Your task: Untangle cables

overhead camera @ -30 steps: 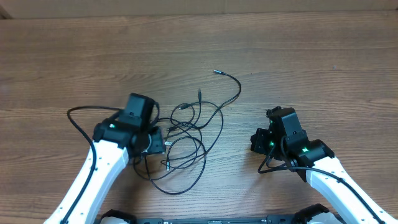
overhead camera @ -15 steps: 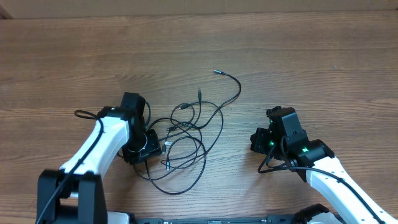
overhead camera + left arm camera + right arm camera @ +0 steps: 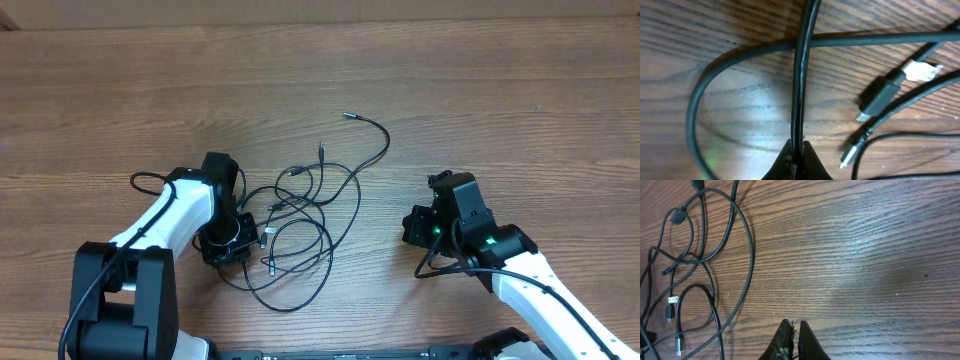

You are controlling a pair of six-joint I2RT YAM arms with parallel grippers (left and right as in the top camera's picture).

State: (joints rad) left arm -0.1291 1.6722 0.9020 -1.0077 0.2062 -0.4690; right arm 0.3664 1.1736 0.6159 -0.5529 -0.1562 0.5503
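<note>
cables (image 3: 296,205): thin black cords in one loose tangle of overlapping loops on the wooden counter (image 3: 500,90), just left of the middle in the overhead view.
left hand (image 3: 796,156): pinched shut on one strand of the cables. In the left wrist view, the cord runs straight down the frame and ends between the two dark fingertips, which meet around it.
left hand, position: at the left edge of the tangle, low over the counter. Its arm curves in from the near left.
right hand (image 3: 795,330): closed, fingertips together, with nothing between them. Bare wood lies under and ahead of it.
right hand, position: well apart from the tangle, to its right, with a strip of bare counter between the two.
strand in the grip: crossed by a second cord that sweeps in a wide arc to the left, then runs off to the right.
plug ends near the left hand: a black plug (image 3: 875,100) with a silver tip lies just right of the gripped strand, with a white tag (image 3: 922,71) on its cord. A second silver tip sits below it.
outlying end: one cord leaves the tangle in a long curve toward the far side of the counter and ends in a small plug tip (image 3: 347,115).
right wrist view: the loops fill the left edge of the frame, and one silver plug lies near the bottom left corner.
</note>
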